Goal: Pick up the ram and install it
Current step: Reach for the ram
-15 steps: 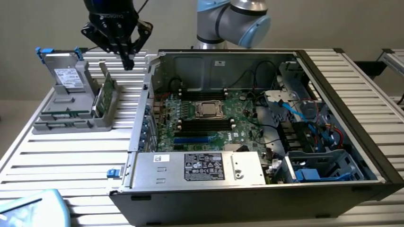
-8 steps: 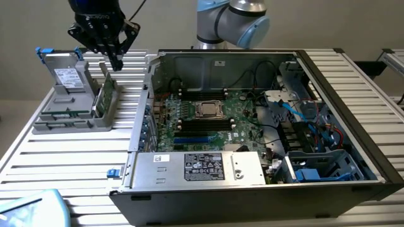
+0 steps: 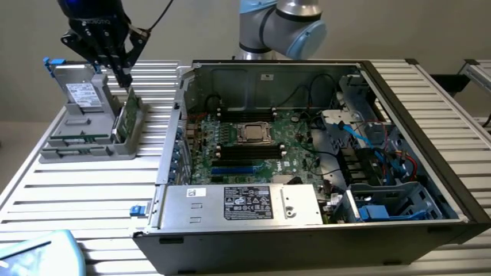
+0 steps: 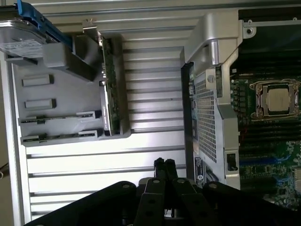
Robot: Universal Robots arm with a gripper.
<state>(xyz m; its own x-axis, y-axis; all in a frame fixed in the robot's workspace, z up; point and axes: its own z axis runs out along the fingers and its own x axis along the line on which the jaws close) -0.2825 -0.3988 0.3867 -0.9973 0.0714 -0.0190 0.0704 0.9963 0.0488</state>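
Ram (image 3: 88, 137): in grey holder (image 3: 57, 150) slot, apart from end effector
End effector (image 3: 123, 79): pressed together, empty, near green card (image 3: 130, 115)

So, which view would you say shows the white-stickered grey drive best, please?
The exterior view: the grey drive stands upright in the grey rack, sticker facing the camera. The wrist view catches one cropped end.

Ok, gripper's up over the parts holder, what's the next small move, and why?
Probably shift the gripper across to sit over the ram in the grey holder. It is shut and empty, hanging by the taller green card, while the ram sits slotted further to the exterior view's left.
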